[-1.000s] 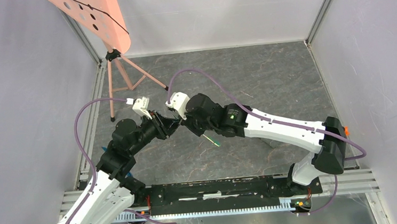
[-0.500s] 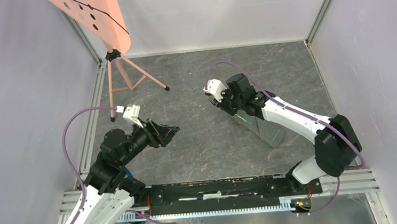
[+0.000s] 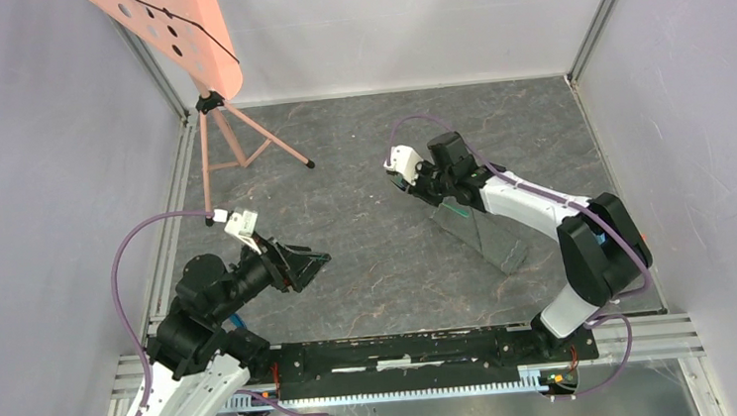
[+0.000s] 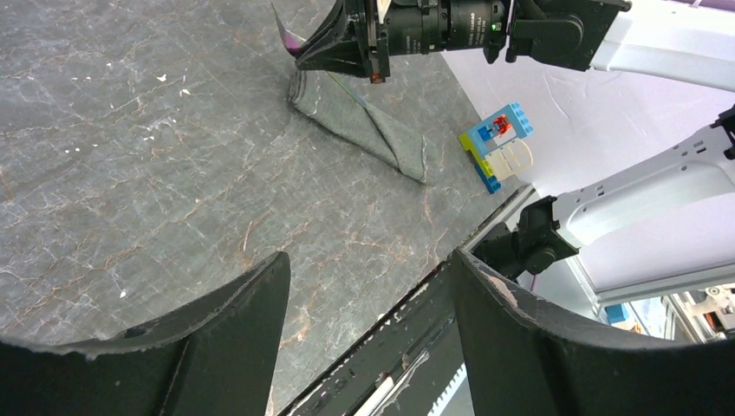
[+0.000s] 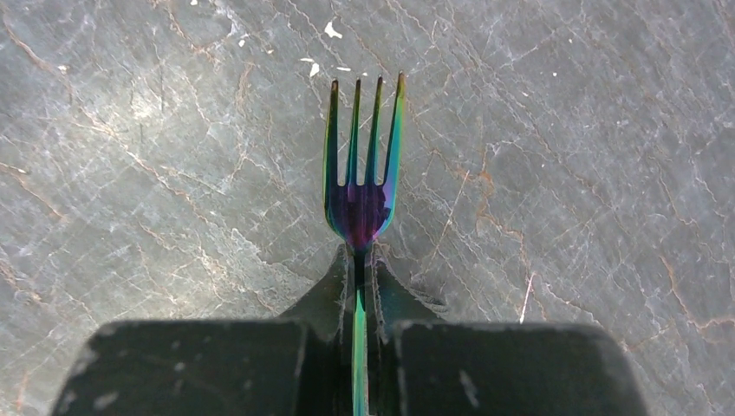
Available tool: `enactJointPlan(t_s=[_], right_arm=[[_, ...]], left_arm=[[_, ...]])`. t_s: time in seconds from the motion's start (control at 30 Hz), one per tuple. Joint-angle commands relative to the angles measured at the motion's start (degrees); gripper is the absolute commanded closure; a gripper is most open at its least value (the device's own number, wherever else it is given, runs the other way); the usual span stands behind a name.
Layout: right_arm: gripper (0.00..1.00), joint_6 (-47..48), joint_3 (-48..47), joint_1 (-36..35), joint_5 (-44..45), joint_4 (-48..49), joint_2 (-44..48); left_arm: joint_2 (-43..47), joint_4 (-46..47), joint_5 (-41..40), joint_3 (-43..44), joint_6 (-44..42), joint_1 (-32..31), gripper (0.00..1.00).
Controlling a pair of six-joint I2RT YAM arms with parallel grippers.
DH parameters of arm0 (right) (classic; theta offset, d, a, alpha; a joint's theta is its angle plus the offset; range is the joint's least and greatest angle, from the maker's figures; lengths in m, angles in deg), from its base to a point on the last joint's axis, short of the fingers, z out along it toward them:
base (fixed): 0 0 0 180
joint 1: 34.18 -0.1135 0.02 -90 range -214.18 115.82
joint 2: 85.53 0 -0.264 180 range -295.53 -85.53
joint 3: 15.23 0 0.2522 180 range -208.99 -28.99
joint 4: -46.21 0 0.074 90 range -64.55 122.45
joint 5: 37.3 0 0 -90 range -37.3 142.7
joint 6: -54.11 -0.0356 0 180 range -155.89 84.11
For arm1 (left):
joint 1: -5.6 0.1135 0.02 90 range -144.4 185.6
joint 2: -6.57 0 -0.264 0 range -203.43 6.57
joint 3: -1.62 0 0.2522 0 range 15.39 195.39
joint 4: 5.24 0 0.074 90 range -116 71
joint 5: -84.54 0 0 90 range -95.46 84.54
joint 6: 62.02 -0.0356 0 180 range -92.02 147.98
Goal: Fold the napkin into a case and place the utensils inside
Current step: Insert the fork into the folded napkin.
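The right gripper has its jaws pressed together on the thin handle of a fork. This fork is one of the utensils and shines blue, green and purple. Its four tines point away from the fingers, over the bare slate floor. In the top view this gripper hangs in the far right part of the scene, just beside the far end of the case. The case is the dark grey napkin folded into a narrow flat pouch. It lies on the floor and runs from the far left to the near right, under the right arm. In the left wrist view a thin green line shows along the far end of the case, but I cannot tell if it is the handle of the fork or another utensil, and I cannot tell if the fork touches the cloth. The left gripper is in the near left part, well apart from the case, with its jaws spread wide and nothing between them. A blue, white and yellow toy block lies near the case's near end. A pink perforated stand rises in the far left corner.
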Motion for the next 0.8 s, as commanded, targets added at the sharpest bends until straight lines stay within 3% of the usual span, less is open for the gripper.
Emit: enactJointPlan(t_s=[0.0,0.77], right_arm=[[0.99,2.4,1.5,0.8,-1.4,4.5,-1.3],[1.0,-0.2,13.5,2.5,1.0,8.2,7.4]], left_arm=[[0.8,-0.9,1.5,1.0,-4.5,-0.2,0.25],[0.3,0.4,2.8,0.1,-5.4,-0.1,0.25]])
